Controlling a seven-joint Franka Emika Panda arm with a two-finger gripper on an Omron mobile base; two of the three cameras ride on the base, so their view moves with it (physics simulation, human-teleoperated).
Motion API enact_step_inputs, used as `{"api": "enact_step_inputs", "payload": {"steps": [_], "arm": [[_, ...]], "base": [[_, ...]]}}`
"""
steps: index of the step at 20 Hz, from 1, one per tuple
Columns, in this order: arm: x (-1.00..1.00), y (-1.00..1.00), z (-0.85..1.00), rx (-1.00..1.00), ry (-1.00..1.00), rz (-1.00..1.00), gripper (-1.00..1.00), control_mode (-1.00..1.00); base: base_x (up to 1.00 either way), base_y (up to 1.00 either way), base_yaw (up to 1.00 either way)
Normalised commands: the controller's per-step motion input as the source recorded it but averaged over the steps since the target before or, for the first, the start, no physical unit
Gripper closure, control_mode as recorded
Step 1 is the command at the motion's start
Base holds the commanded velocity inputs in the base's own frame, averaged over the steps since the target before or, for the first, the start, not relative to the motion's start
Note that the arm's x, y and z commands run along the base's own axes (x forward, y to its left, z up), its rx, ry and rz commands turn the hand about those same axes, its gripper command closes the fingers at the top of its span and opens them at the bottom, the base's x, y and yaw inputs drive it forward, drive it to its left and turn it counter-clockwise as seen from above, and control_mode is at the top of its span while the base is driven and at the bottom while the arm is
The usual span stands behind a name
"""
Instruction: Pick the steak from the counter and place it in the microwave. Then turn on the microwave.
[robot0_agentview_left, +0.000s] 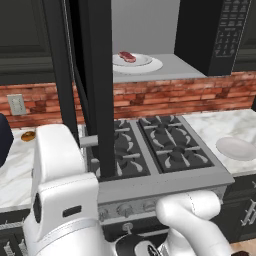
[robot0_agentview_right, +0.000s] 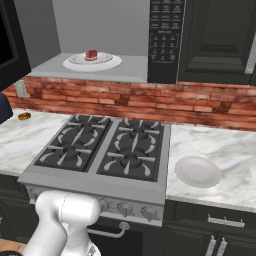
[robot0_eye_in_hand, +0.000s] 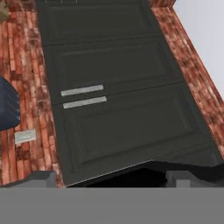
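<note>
The steak (robot0_agentview_left: 127, 56) (robot0_agentview_right: 91, 54), a small dark-red slab, lies on a small white dish on the round plate (robot0_agentview_left: 150, 65) (robot0_agentview_right: 112, 62) inside the microwave (robot0_agentview_left: 227, 30) (robot0_agentview_right: 162, 35). The microwave's dark door (robot0_agentview_left: 97, 75) stands swung open to the left. In the hand view my gripper (robot0_eye_in_hand: 109, 178) is open, its two fingertips (robot0_eye_in_hand: 40, 178) far apart with nothing between them. It faces dark panelled cabinet doors (robot0_eye_in_hand: 118, 100) and is away from the steak. The marble counter (robot0_agentview_left: 220, 125) (robot0_agentview_right: 215, 145) flanks the stove.
A grey stovetop (robot0_agentview_left: 150, 145) (robot0_agentview_right: 105, 147) with black grates sits below the microwave. A white plate (robot0_agentview_left: 236, 148) (robot0_agentview_right: 197, 171) rests on the right counter; a small orange-brown item (robot0_agentview_left: 28, 135) (robot0_agentview_right: 23, 116) lies on the left one. Two silver handles (robot0_eye_in_hand: 83, 96) and a wall outlet (robot0_eye_in_hand: 25, 136) show in the hand view.
</note>
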Motion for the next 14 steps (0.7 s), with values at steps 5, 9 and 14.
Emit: {"api": "enact_step_inputs", "payload": {"steps": [5,9,14], "arm": [[0.22,0.16,0.1,-0.16,-0.01,-0.04,-1.0,-1.0],[0.24,0.13,0.08,-0.11,0.0,-0.11,-1.0,-1.0],[0.24,0.16,0.04,-0.07,0.0,-0.12,-1.0,-1.0]], "base": [[0.0,0.0,0.0],[0.0,0.0,0.0],[0.0,0.0,0.0]]}}
